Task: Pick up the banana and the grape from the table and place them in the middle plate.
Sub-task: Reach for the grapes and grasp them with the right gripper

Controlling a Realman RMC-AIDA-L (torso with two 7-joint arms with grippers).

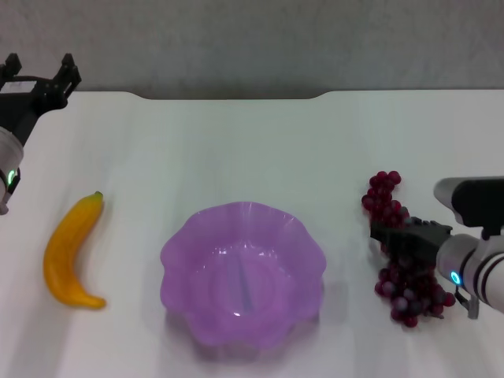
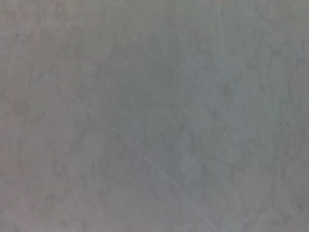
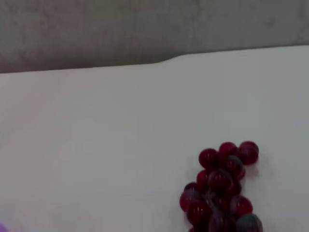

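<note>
The yellow banana (image 1: 69, 253) lies on the white table (image 1: 236, 150) at the left, with its green stem tip pointing away from me. In the middle stands the translucent purple plate (image 1: 242, 272) with a wavy rim, and nothing is in it. At the right lies the dark red grape bunch (image 1: 398, 248), whose far end also shows in the right wrist view (image 3: 219, 186). My right gripper (image 1: 405, 233) reaches in from the right and sits over the middle of the bunch. My left gripper (image 1: 39, 69) is raised at the far left corner, open and holding nothing, well behind the banana.
The table's far edge has a notch (image 1: 232, 96) and meets a grey wall (image 1: 252, 39). Bare tabletop lies between the plate and each fruit. The left wrist view holds only a grey mottled surface (image 2: 154, 116).
</note>
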